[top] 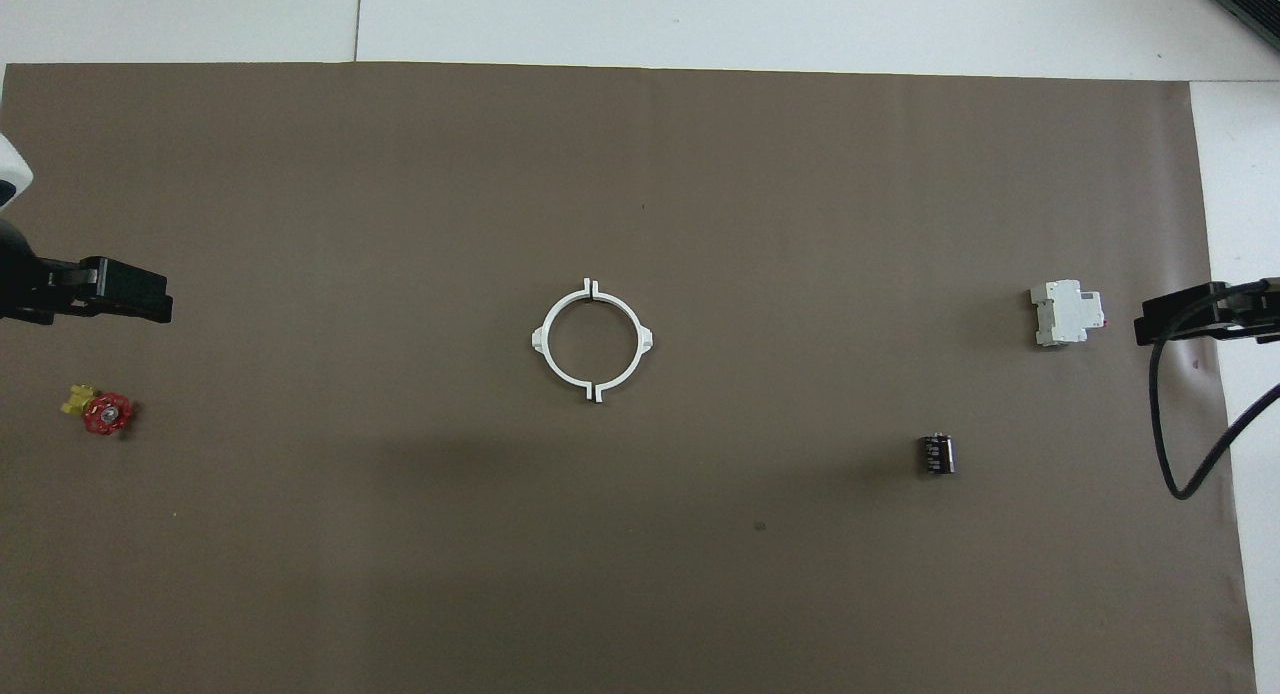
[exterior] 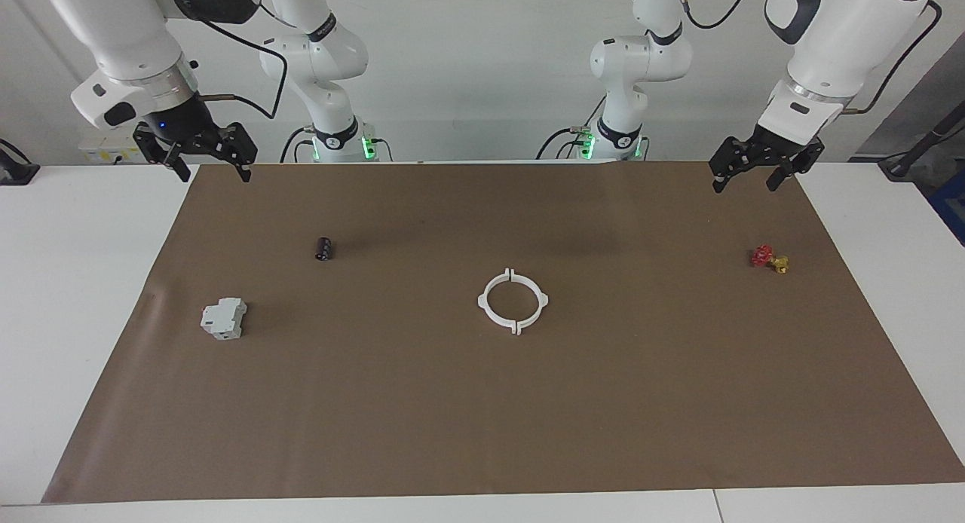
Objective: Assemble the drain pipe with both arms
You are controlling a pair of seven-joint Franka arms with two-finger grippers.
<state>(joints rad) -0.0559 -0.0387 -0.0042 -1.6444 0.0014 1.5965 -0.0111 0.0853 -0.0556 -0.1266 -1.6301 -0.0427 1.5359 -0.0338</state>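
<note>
2 glossy white arms (exterior: 844, 48), black cables

Both arms (exterior: 128, 48) cut off at top; small black cylinder's (top: 936, 453) markings unreadable.

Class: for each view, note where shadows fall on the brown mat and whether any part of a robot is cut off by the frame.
Facing view: soft dark patches lie on the brown mat beside the black cylinder and near the drain pipe; both arms are cropped at the top. Overhead view: a broad darker band crosses the mat nearest the robots; only the left gripper and right gripper enter.
</note>
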